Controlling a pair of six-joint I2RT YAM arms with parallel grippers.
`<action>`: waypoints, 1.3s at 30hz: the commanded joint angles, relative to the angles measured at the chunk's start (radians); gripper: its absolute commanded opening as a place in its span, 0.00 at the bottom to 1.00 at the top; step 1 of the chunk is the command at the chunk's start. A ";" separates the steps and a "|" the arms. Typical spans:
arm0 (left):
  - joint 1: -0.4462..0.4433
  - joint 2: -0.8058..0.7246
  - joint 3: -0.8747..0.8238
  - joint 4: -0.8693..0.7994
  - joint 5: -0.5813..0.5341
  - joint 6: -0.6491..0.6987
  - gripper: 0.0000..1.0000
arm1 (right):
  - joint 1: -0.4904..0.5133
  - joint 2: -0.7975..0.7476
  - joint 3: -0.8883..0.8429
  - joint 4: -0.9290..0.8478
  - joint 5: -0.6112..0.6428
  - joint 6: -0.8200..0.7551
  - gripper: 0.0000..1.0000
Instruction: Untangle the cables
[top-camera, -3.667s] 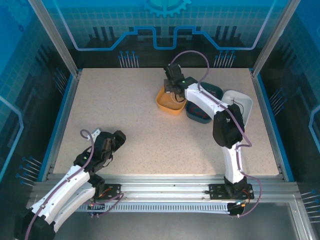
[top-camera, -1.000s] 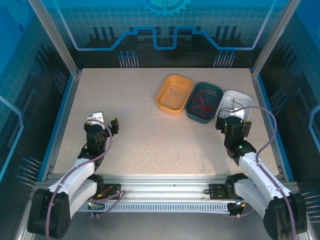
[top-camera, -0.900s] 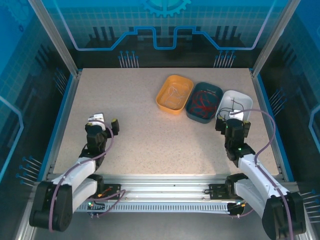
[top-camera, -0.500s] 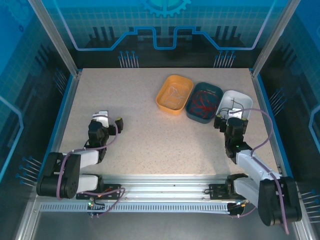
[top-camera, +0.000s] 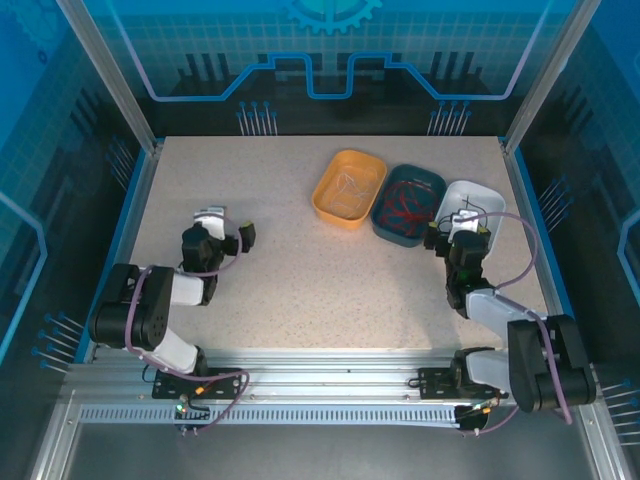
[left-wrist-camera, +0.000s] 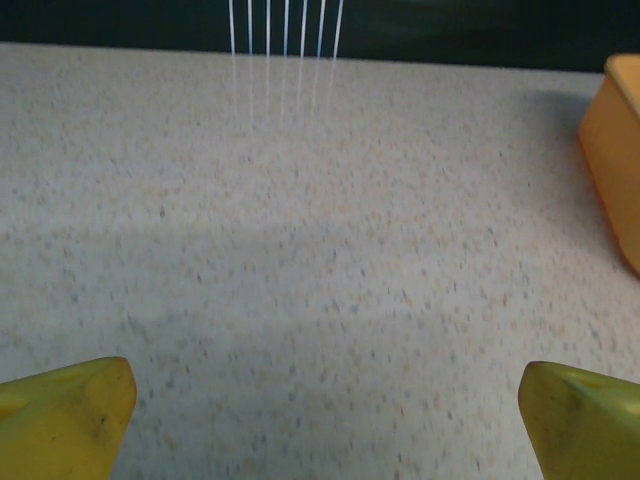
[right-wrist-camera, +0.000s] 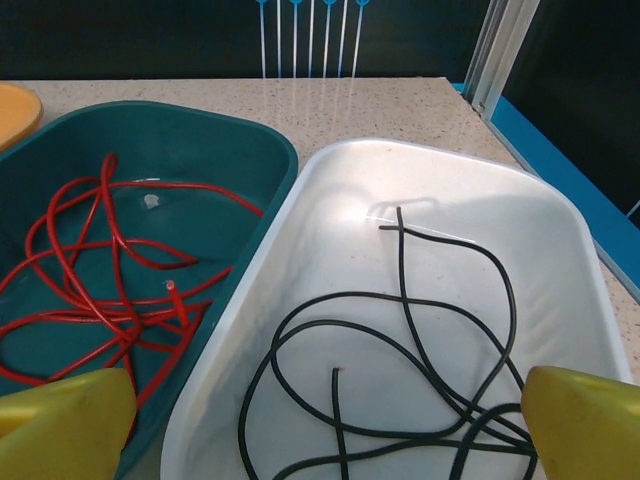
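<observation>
The cables are lying sorted by colour in three bins at the far right of the counter (top-camera: 280, 280): the red cables (right-wrist-camera: 115, 315) are coiling loosely in the teal bin (right-wrist-camera: 200, 130); the black cables (right-wrist-camera: 395, 385) are looping across the floor of the white bin (right-wrist-camera: 560, 250), which is sitting right against the teal one; the thin white cables (top-camera: 350, 185) are resting in the orange bin (top-camera: 325, 200) on the teal bin's other side. The right arm's jaws are hovering just in front of the teal and white bins, standing wide apart and gripping nothing; their yellow fingertips (right-wrist-camera: 60, 425) are framing the bottom corners of the right wrist view. The left arm's jaws are hanging low over the counter's left side, well apart from the bins, likewise spread wide and holding nothing; the left fingertips (left-wrist-camera: 65, 415) are sitting far apart over speckled counter.
</observation>
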 joint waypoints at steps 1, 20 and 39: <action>0.017 -0.005 0.020 -0.045 -0.017 -0.007 0.99 | -0.018 0.052 -0.002 0.154 -0.046 -0.010 1.00; 0.017 -0.004 0.021 -0.043 -0.019 -0.005 0.99 | -0.088 0.313 -0.096 0.570 -0.324 -0.019 1.00; 0.017 -0.004 0.020 -0.043 -0.019 -0.004 0.99 | -0.097 0.304 -0.067 0.505 -0.364 -0.021 1.00</action>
